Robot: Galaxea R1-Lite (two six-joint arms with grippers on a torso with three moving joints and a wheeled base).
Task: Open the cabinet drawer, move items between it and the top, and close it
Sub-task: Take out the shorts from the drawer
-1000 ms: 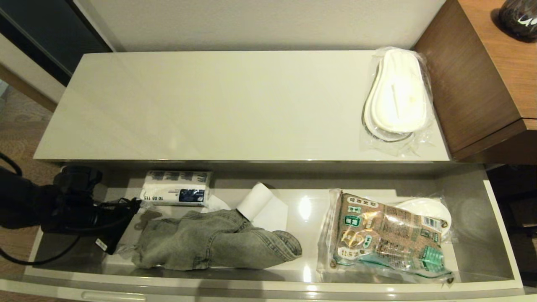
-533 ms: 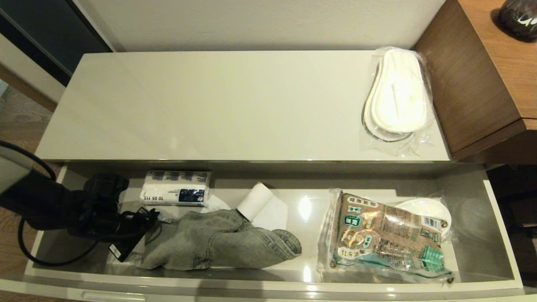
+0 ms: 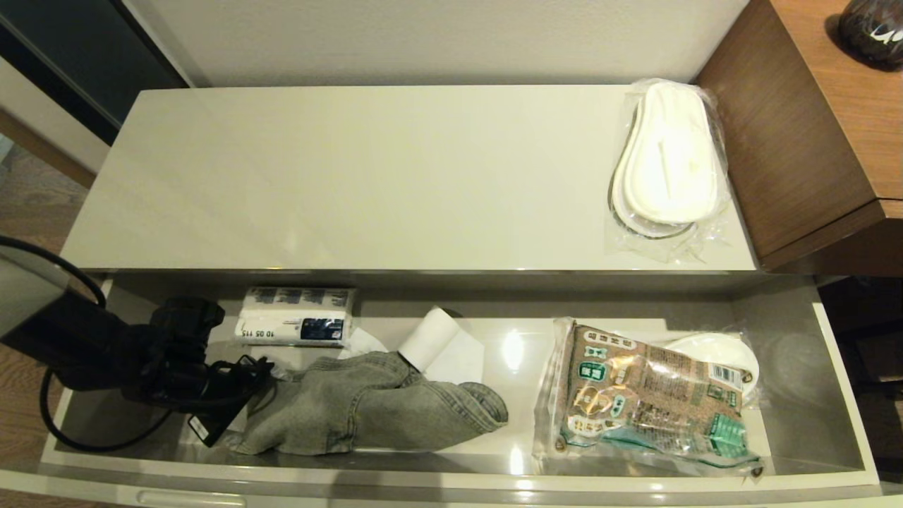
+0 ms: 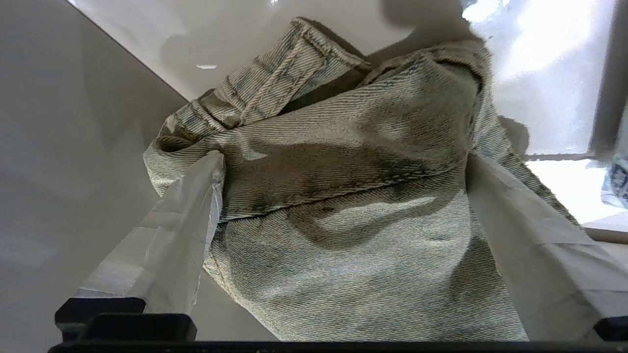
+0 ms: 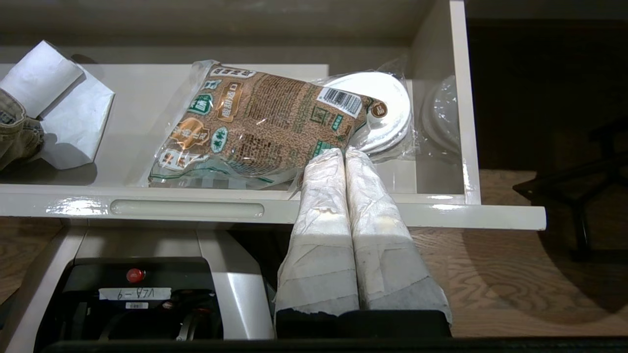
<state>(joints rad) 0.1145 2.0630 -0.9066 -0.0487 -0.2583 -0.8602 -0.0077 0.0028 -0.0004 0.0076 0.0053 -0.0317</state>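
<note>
A: What lies in the wide, shallow, glossy beige-grey cabinet drawer, going left to right?

B: It stands pulled out. At the far left there is a white wrapped packet with dark print. Then come the faded grey-blue denim jeans, bunched in a heap. Touching their far side is a white paper roll. Right of that is a brown-and-green printed packet, which lies over white discs in clear wrap.

A: And the long, glossy cream-white cabinet top?

B: It carries a clear-plastic-wrapped pair of flat white slippers at its right end, beside a brown wooden unit.

A: How is the left arm posed?

B: It reaches in from the left and lies low inside the drawer, pointing right. The left gripper is at the left end of the jeans.

A: Its claw?

B: It is spread wide. In the left wrist view a taped finger sits on each side of the denim fold, and the cloth lies between them, not yet pinched.

A: The right gripper?

B: It hangs in front of the drawer's right end, with its fingers pressed together on nothing, to the right of the drawer front's elongated recessed handle.
</note>
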